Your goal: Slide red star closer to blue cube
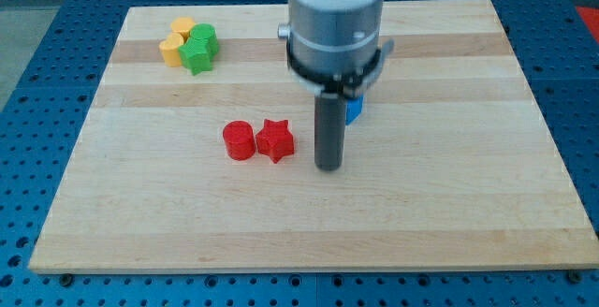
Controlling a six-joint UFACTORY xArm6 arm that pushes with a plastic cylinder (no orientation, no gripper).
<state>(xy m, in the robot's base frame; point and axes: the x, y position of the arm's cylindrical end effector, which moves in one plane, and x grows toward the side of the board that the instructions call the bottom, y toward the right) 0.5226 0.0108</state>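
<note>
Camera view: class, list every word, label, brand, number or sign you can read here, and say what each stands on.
None: no readable text on the wooden board, red star, red cylinder, blue cube, green star, yellow blocks, or the rod ending in my tip.

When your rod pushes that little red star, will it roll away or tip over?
Probably neither. The red star lies flat and squat on the wooden board, so it should slide. Its points may make it twist. My tip stands just to its right in the view.
</note>
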